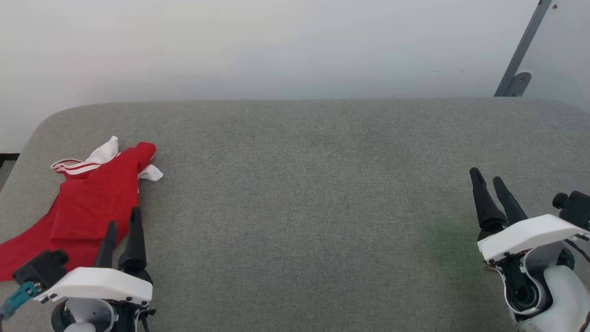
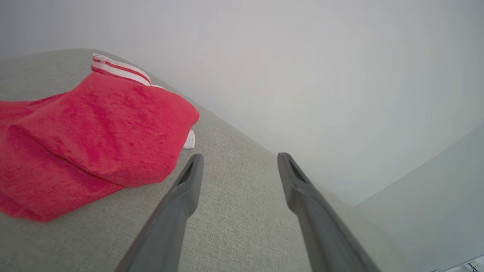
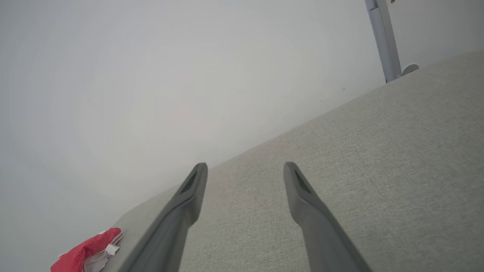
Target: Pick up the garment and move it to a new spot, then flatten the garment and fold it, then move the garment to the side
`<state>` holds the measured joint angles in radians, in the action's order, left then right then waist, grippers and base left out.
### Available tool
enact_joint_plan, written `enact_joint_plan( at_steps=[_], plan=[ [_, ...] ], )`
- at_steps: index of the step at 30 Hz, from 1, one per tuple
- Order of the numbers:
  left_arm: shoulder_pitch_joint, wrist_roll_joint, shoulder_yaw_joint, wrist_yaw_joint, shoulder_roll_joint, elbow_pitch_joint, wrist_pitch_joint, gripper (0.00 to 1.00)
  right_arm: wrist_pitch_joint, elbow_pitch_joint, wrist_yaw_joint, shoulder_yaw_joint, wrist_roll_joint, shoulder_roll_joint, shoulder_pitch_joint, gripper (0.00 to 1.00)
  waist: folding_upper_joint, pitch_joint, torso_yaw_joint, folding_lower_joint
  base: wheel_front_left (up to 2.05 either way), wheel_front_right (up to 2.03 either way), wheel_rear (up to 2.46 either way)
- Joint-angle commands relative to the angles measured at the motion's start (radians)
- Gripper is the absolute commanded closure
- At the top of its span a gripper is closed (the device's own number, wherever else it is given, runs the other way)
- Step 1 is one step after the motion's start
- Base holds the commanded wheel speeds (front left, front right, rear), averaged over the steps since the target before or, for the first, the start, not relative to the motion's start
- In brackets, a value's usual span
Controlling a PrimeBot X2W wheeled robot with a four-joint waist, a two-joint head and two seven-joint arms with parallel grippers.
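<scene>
The red garment (image 1: 87, 203) lies crumpled at the far left of the grey padded table (image 1: 313, 193), its striped trim and white patches at its far end. In the left wrist view the garment (image 2: 90, 132) spreads to the left of my fingers. My left gripper (image 1: 123, 221) is open at the lower left, its tips over the garment's near right edge, nothing between them. My right gripper (image 1: 487, 177) stands open over bare table at the lower right, far from the cloth. The right wrist view catches the garment (image 3: 89, 252) small at the bottom left.
A pale wall rises behind the table's far edge. A grey metal post (image 1: 521, 50) with a bracket leans at the back right. The table's rounded left corner (image 1: 41, 124) lies close to the garment.
</scene>
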<state>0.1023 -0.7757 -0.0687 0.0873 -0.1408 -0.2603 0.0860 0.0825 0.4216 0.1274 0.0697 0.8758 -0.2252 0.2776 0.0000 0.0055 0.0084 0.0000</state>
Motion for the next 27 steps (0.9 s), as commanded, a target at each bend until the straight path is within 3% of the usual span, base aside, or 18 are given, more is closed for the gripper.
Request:
enact_joint_plan(
  at_steps=[1,27],
  plan=[
    [0.023,0.041,0.003,-0.004,-0.013,0.014,0.01,0.0,0.013,-0.006,0.004,0.005,-0.039,-0.011,0.03,0.0,0.0,0.0,0.0,0.0,0.0,0.0,0.0],
    [0.026,0.335,0.027,-0.006,-0.047,0.003,0.083,0.0,0.079,0.048,0.005,0.008,-0.376,-0.03,0.076,0.0,0.0,-0.009,0.005,0.0,0.0,0.0,0.0]
  ],
)
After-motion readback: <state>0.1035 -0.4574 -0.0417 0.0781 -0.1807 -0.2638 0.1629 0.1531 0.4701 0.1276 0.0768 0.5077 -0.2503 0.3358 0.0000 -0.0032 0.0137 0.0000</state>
